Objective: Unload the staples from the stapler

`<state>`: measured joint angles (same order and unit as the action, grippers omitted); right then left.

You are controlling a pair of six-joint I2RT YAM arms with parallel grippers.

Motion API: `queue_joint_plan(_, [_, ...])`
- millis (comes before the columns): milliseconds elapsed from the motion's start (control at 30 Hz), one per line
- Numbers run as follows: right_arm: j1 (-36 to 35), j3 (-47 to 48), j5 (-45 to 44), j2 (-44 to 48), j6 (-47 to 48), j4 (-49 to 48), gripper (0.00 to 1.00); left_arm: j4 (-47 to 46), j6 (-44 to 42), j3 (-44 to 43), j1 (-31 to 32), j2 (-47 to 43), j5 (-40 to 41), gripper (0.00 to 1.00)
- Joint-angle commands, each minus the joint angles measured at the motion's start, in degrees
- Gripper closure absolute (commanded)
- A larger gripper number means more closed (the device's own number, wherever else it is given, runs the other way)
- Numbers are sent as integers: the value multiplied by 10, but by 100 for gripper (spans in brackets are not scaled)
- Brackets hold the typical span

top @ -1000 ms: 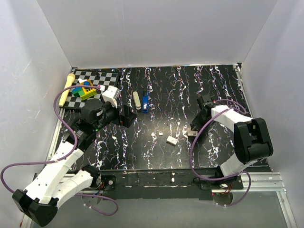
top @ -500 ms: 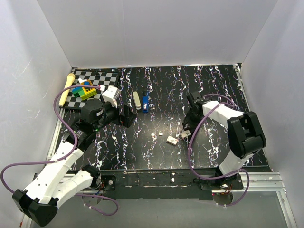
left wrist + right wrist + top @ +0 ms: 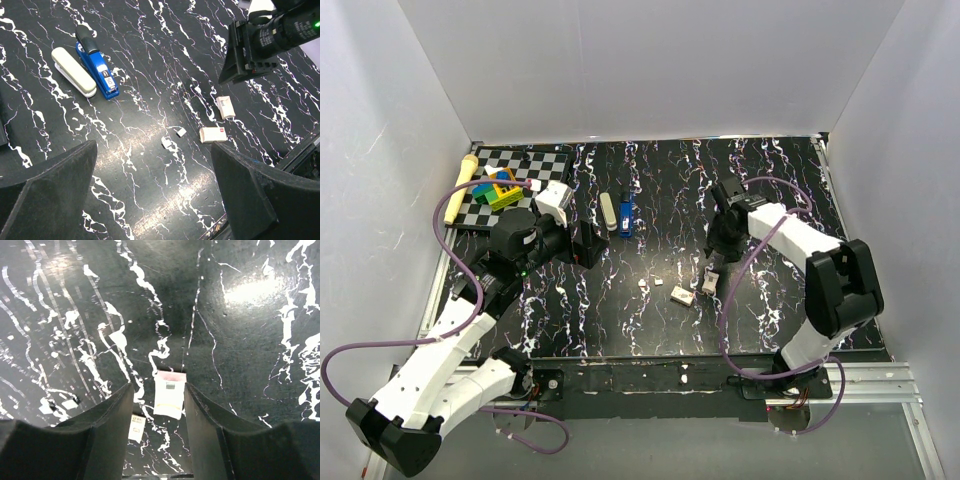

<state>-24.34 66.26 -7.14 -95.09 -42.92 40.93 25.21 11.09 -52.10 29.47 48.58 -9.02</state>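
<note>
Lots of clutter on the black marbled table (image 3: pixel 770 180). In the far left corner there's a checkered board (image 3: pixel 535 160) with coloured blocks (image 3: pixel 500 190) and a yellow stick (image 3: pixel 466 167) on it, and the left arm covers the board's near edge. Mid-table, a small white box (image 3: pixel 169 399) lies flat, with a second box (image 3: pixel 213 134) just beside it on the near-left.

The right gripper (image 3: pixel 713 258) hangs over the first box with its jaws about half open. In the right wrist view the box shows up between the fingers (image 3: pixel 107 425), but the left wrist view has it lying on the table with a gap under the gripper, so nothing is held. The left gripper (image 3: pixel 154 150) is spread as wide as it goes, empty and well above the table, near the stapler.

The staples (image 3: pixel 642 286) are two tiny pale bits on the open table between the arms, just left of the second box and well apart from the blue stapler (image 3: pixel 97 70). Nothing sits on top of them.

Hard to make out: the print on the boxes is unreadable, the right gripper's finger cuts off part of the second box in its own view, and the left gripper's fingers block the bottom corners of that wrist view. The staple bits are too small to tell which way their long side runs.

The blue stapler lies flat with its long axis running near to far and its black end pointing at the back wall. It's parallel to a white bar (image 3: pixel 73 71) on its left — touching or just beside, I can't tell.
</note>
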Motion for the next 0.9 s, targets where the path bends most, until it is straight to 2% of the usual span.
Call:
queue_joint_plan(0, [-18, 32, 35, 50, 98, -20, 48, -5, -6, 2, 0, 1, -1, 2])
queue_joint_plan(167, [-61, 67, 90, 43, 176, -22, 49, -5, -6, 2, 0, 4, 1, 2])
queue_joint_plan(400, [-124, 109, 169, -1, 238, -25, 52, -5, -5, 2, 0, 2, 12, 2])
queue_joint_plan(667, [-186, 145, 164, -52, 316, -15, 53, -4, -5, 3, 0, -1, 26, 2])
queue_joint_plan(867, [-222, 150, 138, -75, 382, -37, 48, -3, -6, 3, 1, -8, 37, 2])
